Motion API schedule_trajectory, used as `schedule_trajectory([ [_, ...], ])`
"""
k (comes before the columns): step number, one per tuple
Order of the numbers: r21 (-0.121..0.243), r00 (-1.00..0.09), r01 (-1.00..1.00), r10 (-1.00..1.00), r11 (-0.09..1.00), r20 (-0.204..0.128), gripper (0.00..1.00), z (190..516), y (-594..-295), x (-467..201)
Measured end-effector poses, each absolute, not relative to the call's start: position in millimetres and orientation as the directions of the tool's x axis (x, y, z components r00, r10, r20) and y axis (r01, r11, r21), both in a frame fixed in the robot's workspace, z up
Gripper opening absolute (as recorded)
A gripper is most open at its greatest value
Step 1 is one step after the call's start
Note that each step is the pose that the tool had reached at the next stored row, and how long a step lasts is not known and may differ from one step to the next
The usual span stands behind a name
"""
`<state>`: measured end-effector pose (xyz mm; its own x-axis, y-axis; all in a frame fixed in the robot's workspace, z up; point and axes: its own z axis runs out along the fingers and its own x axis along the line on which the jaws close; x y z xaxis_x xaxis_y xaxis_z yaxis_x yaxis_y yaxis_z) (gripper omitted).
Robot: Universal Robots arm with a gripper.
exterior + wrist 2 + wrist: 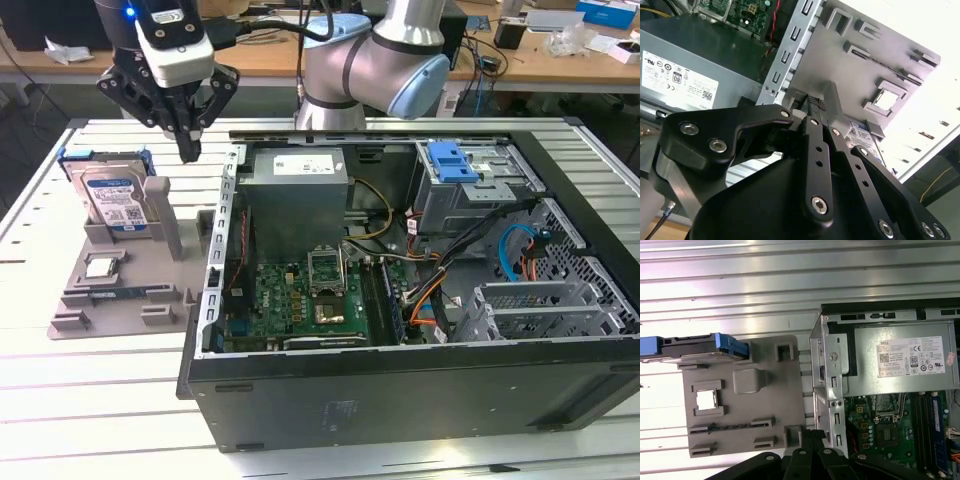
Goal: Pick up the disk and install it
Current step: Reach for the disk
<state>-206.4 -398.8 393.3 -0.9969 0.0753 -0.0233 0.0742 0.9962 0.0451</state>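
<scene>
Overhead, the gripper (189, 150) hangs empty with its fingers pressed together, near the edge of the grey fixture tray (120, 305) that faces the open computer case (400, 395). The disk (115, 195) stands on edge at the tray's far end, apart from the gripper toward the exterior view's left, with the CPU chip (103, 266) lying flat before it. Inside the case, the power supply (297, 200) sits nearest the gripper.

one disk (115, 198), one chip (100, 266), one computer case (400, 400)
</scene>
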Motion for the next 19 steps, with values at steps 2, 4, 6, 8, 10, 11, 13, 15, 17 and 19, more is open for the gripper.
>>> schedule_trajectory([
  [2, 0.045, -0.997, 0.074, 0.075, 0.996, -0.023, 0.11, 393, -399, -211],
  [4, 0.045, -0.997, 0.074, 0.075, 0.996, -0.023, 0.11, 393, -399, -216],
  [6, 0.045, -0.997, 0.074, 0.075, 0.996, -0.023, 0.11, 393, -399, -220],
  [8, 0.045, -0.997, 0.074, 0.075, 0.996, -0.023, 0.11, 393, -399, -223],
  [10, 0.045, -0.997, 0.074, 0.075, 0.996, -0.023, 0.11, 393, -399, -227],
  [11, 0.045, -0.997, 0.074, 0.075, 0.996, -0.023, 0.11, 393, -399, -228],
  [13, 0.045, -0.997, 0.074, 0.075, 0.996, -0.023, 0.11, 393, -399, -231],
  [15, 0.045, -0.997, 0.074, 0.075, 0.996, -0.023, 0.11, 393, -399, -235],
  [17, 0.045, -0.997, 0.074, 0.075, 0.996, -0.023, 0.11, 393, -399, -239],
  [19, 0.045, -0.997, 0.074, 0.075, 0.996, -0.023, 0.11, 393, -399, -242],
])
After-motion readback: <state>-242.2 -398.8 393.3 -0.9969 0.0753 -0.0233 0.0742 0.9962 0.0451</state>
